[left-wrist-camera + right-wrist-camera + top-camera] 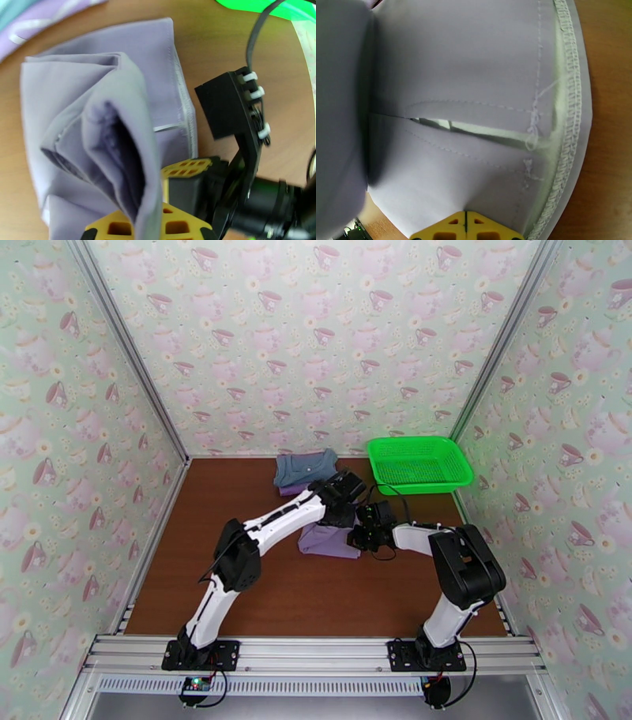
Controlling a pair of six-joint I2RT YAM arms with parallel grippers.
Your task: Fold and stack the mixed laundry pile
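L gripper (pixel 148 223) is clamped on the lavender garment (pixel 98 98). Its wrist cam shows a raised fold of cloth running straight down btwn the yellow fingers (pixel 114 228), pinched tight. The rest of the garment spreads out ahead of the fingertips and off to their left, lying on the table (pixel 221 47) w/ a stitched hem down its right side.

R gripper (pixel 185 167) sits just beside L's, on the right, w/ its yellow tip up against that hem edge. On R's own wrist cam the jaws are closed, the two yellow tips pressed together. The garment starts right at the tips and covers nearly everything ahead of them. An overlocked hem curves down the right side, w/ bare table beyond it. Can't tell whether a sliver of cloth is caught btwn R's tips or they're just butted against the edge.

From overhead, both grippers meet mid-table, nearly touching, w/ the lavender garment under them and reaching out to L's left.

Other laundry: the blue-grey garment (pixel 304 466) lies beyond L gripper, toward the back wall, apart from the lavender one. The purple shirt (pixel 291 489) peeks out from under its near edge. On L's wrist cam that purple shirt shows far ahead-left of the fingers, white mark visible. The green basket (pixel 420 463) sits beyond and to the right of R gripper, near the back corner, apart from the clothes.
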